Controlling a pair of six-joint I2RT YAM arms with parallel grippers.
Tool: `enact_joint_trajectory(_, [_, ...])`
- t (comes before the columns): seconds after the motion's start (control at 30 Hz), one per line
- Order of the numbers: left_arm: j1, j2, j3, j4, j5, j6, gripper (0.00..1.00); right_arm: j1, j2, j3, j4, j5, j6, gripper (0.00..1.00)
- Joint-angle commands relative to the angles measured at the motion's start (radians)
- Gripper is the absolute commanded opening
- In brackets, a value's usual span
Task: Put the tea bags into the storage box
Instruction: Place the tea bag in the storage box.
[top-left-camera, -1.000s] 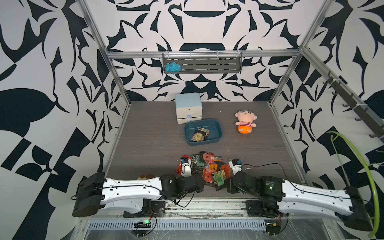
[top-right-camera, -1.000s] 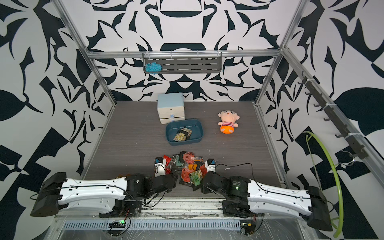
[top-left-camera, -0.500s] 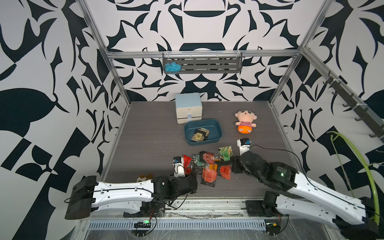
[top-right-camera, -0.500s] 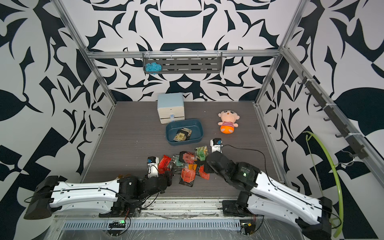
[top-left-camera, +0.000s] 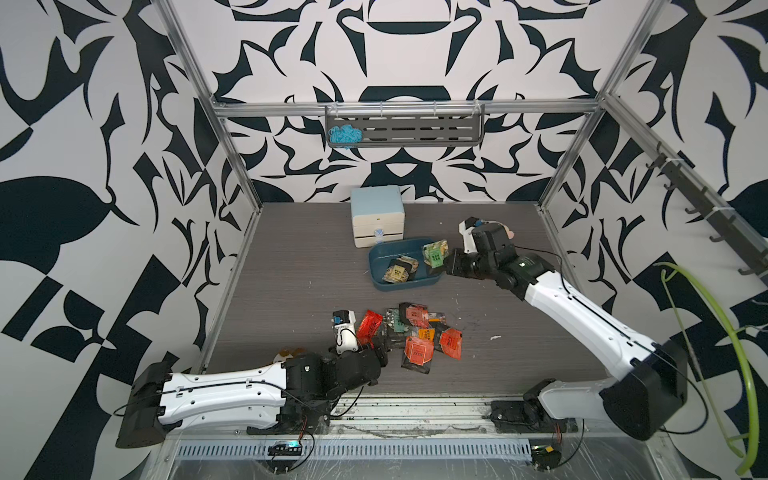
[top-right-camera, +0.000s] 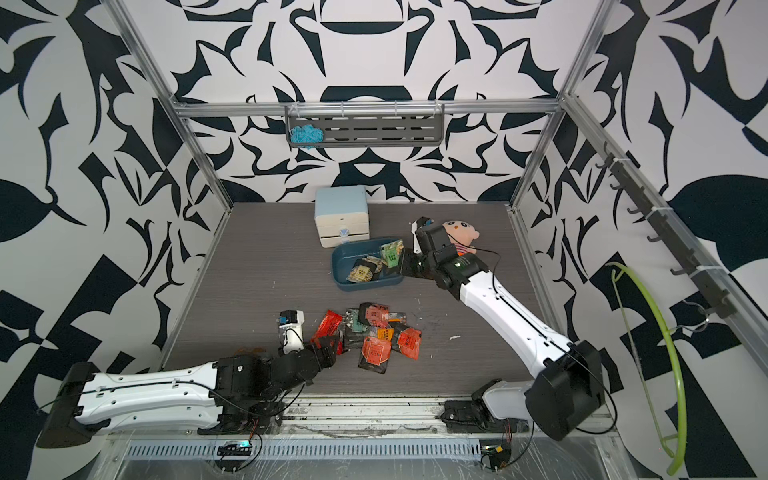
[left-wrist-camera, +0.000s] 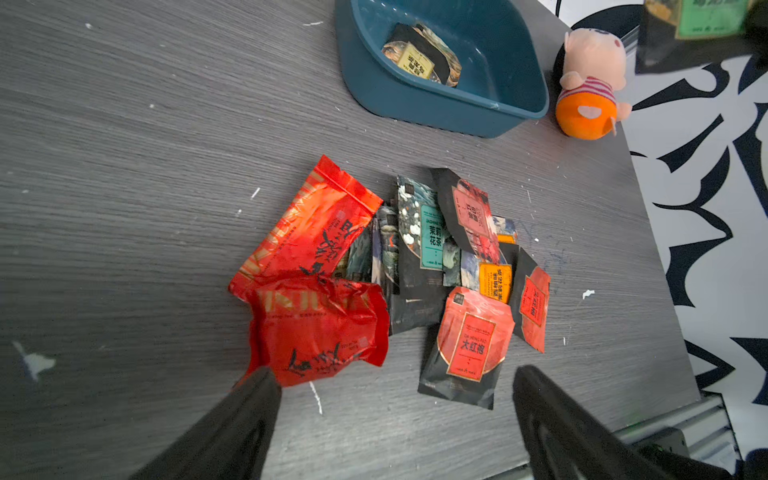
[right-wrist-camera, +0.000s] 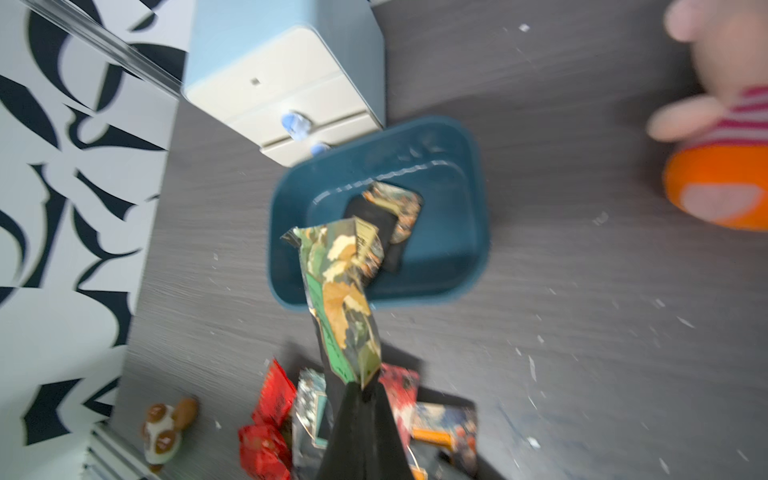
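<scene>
"Top views first: where is the storage box (top-left-camera: 399, 286) placed?"

"It is set on the grey table (top-left-camera: 291, 270), just in front of the drawer cabinet (top-left-camera: 377, 216). One tan-labelled sachet (top-left-camera: 400, 270) is lying inside it, as shown in both top views."

"And the other tea bags?"

"Most are heaped in a pile (top-left-camera: 415, 332) nearer the front edge, well apart from the box. A green-labelled sachet (top-left-camera: 434, 254) is pinched in the closed right gripper (top-left-camera: 444, 266) and held over the end of the box that faces that arm. The left gripper (top-left-camera: 380, 349) is seen low at the pile's edge."

"Left wrist view: is anything gripped?"

"Nothing is gripped. The left gripper (left-wrist-camera: 395, 372) is spread wide, and a crumpled red sachet (left-wrist-camera: 316, 332) is found right at one fingertip (left-wrist-camera: 262, 378). The storage box (left-wrist-camera: 415, 108) is seen beyond the pile, beside the plush doll (left-wrist-camera: 590, 83)."

"Right wrist view?"

"It is blurred, but the green-labelled sachet (right-wrist-camera: 345, 299) is clamped by one end in the right gripper (right-wrist-camera: 363, 388) and is seen against the storage box (right-wrist-camera: 457, 257)."
</scene>
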Motion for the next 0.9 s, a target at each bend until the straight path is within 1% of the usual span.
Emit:
enact_joint_trajectory(0.0, [0.016, -0.035, -0.026, -0.039, -0.023, 0.005, 0.96, -0.004, 0.057, 0.079, 0.093, -0.103, -0.002, 0.0])
enact_joint_trajectory(0.13, [0.029, -0.06, -0.034, -0.03, -0.024, 0.005, 0.97, -0.004, 0.156, 0.141, 0.128, -0.135, 0.016, 0.0])
enact_joint_trajectory(0.3, [0.047, -0.053, -0.024, -0.034, -0.014, 0.016, 0.99, -0.002, 0.276, 0.195, 0.164, -0.179, 0.045, 0.0])
enact_joint_trajectory(0.53, [0.07, -0.049, -0.024, -0.021, -0.01, 0.014, 1.0, 0.049, 0.417, 0.244, 0.156, -0.174, 0.029, 0.0])
enact_joint_trajectory(0.67, [0.081, -0.046, -0.018, -0.024, -0.008, 0.011, 1.0, 0.079, 0.48, 0.262, 0.152, -0.144, 0.016, 0.0])
enact_joint_trajectory(0.87, [0.092, -0.031, -0.012, -0.038, -0.003, -0.004, 1.0, 0.095, 0.571, 0.305, 0.154, -0.119, 0.013, 0.0])
